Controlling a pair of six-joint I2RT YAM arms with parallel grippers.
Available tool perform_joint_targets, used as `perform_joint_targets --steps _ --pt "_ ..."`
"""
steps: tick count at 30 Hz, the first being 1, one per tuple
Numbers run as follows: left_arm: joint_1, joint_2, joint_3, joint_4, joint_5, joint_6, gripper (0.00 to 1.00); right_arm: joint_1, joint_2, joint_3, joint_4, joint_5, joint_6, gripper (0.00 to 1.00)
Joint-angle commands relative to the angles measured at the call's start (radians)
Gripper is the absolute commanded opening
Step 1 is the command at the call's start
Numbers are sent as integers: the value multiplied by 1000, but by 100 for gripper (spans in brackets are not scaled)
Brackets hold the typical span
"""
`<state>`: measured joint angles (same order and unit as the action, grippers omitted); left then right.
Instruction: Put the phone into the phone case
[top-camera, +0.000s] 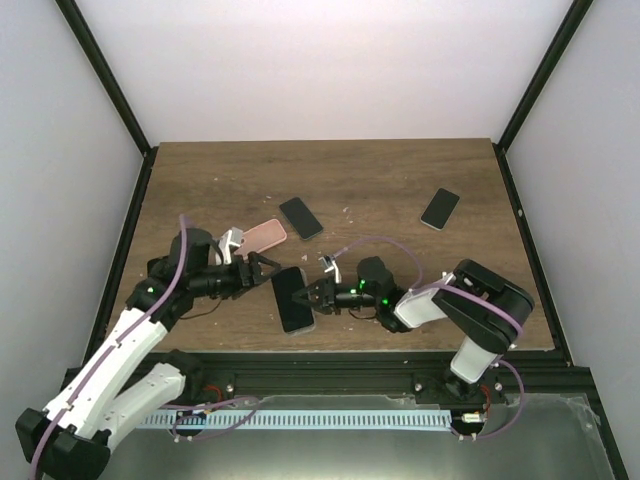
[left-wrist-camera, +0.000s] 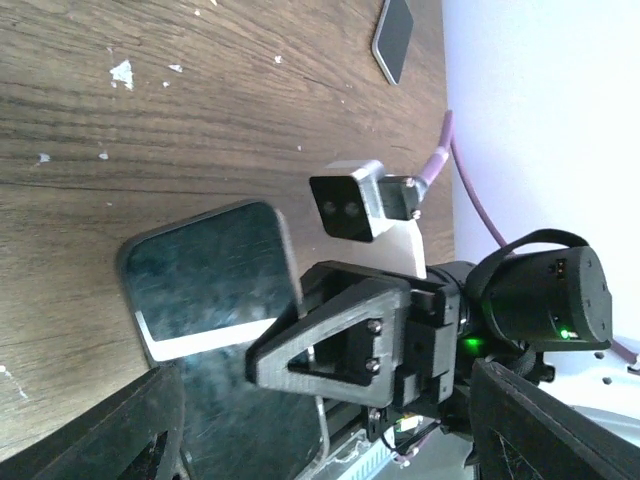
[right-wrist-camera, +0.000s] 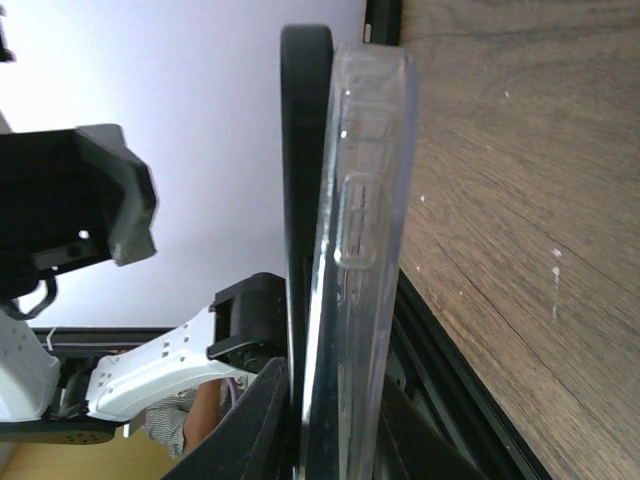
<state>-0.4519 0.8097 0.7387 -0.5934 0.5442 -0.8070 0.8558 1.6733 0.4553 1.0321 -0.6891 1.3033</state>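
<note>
Clear phone case and black phone, pressed together, pinched between right gripper jaws; left gripper jaws spread wide, just beside phone.

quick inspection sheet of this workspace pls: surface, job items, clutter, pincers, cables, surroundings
surface: wooden table, a few white specks
job's things: phone lies against the clear case at near centre; whether it is fully seated cannot be told
clutter: pink item (phone or case, unclear), spare phone, second spare phone
grippers: left pincer open beside the phone; right pincer shut on the phone's edge
cables: purple cable over the right arm, second purple cable on the left arm
surroundings: white walls, black frame posts
</note>
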Motion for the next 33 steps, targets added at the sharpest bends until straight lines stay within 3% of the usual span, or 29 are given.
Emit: perform_joint_targets --steps 1,9,14,19,29,33 --pt "27 -42 22 -37 19 -5 79 -29 -63 26 51 -35 -4 17" --pt "68 -123 12 94 134 -72 79 -41 -239 50 -92 -59 -91 17" --pt "69 -152 -37 266 236 -138 79 -41 -337 67 -110 -83 -91 18" --pt "69 -209 -131 515 316 -278 75 -41 -384 66 -15 -119 -25 18" --pt "67 -211 -172 693 383 -336 74 -40 -437 91 103 -128 75 18" --pt "52 -195 -204 811 379 -388 70 -39 -428 107 141 -146 101 18"
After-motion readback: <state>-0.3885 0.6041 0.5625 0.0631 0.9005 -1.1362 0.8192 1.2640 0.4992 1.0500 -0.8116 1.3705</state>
